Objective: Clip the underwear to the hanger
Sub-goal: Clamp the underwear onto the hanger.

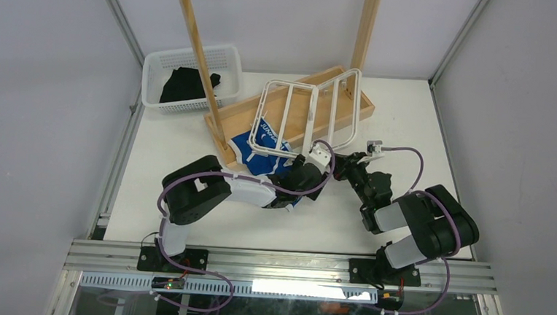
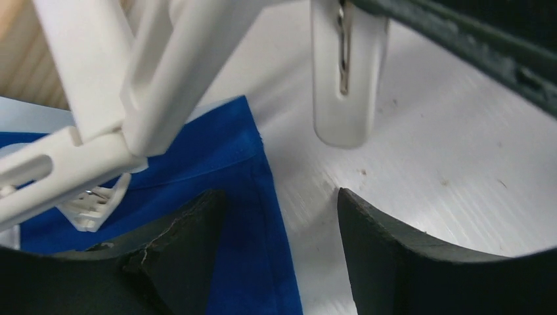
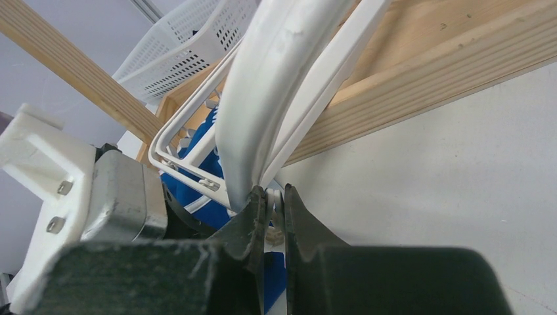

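Observation:
The blue underwear (image 1: pixel 260 155) lies on the white table, partly under the near end of the white hanger (image 1: pixel 302 109), which leans on the wooden base. My left gripper (image 2: pixel 279 193) is open and low over the table. Its left finger rests over the underwear's (image 2: pixel 243 170) edge and its right finger over bare table, with the hem between them, not pinched. A dangling white clip (image 2: pixel 345 72) hangs just ahead. My right gripper (image 3: pixel 274 193) is shut on a thin white clip at the hanger's (image 3: pixel 276 79) near corner, with blue cloth (image 3: pixel 197 190) behind it.
A tall wooden rack (image 1: pixel 198 50) stands on a wooden base (image 1: pixel 359 108) at the back. A white basket (image 1: pixel 157 70) holding a black garment (image 1: pixel 185 84) sits at the back left. Both arms crowd together near the table's middle (image 1: pixel 318 171).

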Available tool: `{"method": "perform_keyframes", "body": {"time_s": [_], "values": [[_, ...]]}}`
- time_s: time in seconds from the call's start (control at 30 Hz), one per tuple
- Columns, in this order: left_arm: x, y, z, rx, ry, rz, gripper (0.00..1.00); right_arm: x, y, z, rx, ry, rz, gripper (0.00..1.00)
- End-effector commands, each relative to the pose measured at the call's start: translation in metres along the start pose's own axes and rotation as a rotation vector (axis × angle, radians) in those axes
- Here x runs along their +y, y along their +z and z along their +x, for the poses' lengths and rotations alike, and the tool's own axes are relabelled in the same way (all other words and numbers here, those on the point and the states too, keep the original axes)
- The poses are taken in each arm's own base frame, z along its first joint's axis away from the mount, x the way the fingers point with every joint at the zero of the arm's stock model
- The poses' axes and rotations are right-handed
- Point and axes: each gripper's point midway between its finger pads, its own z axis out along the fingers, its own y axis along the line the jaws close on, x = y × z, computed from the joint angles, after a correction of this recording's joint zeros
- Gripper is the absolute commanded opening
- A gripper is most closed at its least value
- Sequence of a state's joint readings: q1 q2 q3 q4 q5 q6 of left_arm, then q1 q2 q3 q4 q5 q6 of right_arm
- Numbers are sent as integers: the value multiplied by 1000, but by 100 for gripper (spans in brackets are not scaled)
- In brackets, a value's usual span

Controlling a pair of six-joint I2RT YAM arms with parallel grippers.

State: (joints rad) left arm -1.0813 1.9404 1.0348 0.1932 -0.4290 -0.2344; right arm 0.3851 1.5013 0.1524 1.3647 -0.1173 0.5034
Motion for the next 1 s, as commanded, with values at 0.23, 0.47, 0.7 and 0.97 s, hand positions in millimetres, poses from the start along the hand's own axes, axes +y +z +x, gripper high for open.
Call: {"method": "perform_keyframes", "body": {"time_s": [0.23, 0.47, 0.7, 0.97], "values": [[37, 0, 29, 58, 117, -237, 25, 14, 8, -22, -82, -3, -53, 0], [16, -23, 38, 93, 105, -70, 0, 16, 8, -24, -86, -2, -57, 0], [-40, -62, 21, 52, 107, 197, 0, 16, 6, -24, -88, 2, -58, 0], [-73, -99, 24, 49, 124, 376, 0, 16, 5, -24, -87, 6, -54, 0]]}}
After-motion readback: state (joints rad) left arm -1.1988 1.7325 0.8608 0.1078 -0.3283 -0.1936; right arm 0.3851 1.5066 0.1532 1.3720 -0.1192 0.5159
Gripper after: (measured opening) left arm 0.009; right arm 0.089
